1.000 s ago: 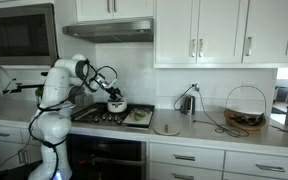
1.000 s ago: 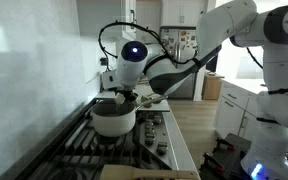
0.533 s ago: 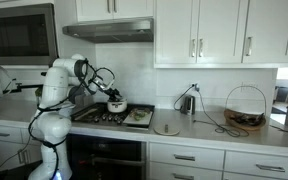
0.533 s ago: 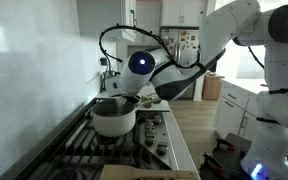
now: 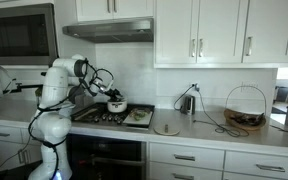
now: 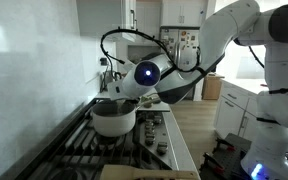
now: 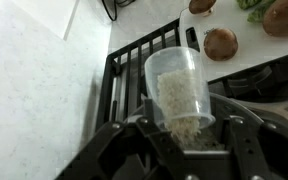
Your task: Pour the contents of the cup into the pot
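Pincer [image 7: 182,138] clamped on cup [image 7: 177,82], one finger [image 7: 134,135] each side of its clear wall, no gap visible. Cup is tipped. White grains [image 7: 181,108] inside are heaped at the end nearest my wrist cam; some are leaving over the rim.

Pot [image 6: 114,121] sits on stove grate [image 6: 149,140] w/ my wrist right above it and arm reaching in over the burners. In an exterior view the pot [image 5: 116,105] is at the back of the stove, close to the bench's rear edge & tiled wall, toward the bench end where my base stands. Pot is whitish w/ a darker rim; contents not readable from either ext. view.

Wrist cam: black grate bars run under the cup. Beyond them is a pale cutting board w/ brown mushrooms [image 7: 220,42].

Rest of bench: flat disc [image 5: 167,127] near the front edge, about mid-bench. Wire basket [image 5: 245,108] toward the far end, by the rear edge.
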Tool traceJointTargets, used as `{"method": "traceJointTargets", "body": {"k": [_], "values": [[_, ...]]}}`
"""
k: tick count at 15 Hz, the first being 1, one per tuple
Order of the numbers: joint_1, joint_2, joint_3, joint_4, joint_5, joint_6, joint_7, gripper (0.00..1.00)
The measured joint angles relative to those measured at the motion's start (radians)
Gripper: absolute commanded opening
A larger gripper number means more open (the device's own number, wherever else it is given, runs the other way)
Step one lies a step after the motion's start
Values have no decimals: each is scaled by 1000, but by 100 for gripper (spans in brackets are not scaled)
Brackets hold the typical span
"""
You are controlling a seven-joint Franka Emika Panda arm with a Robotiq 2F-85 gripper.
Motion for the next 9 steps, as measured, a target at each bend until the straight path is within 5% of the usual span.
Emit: {"method": "traceJointTargets", "body": {"k": [9], "values": [[0,-21,2,-11,-81,24,74,30]]}}
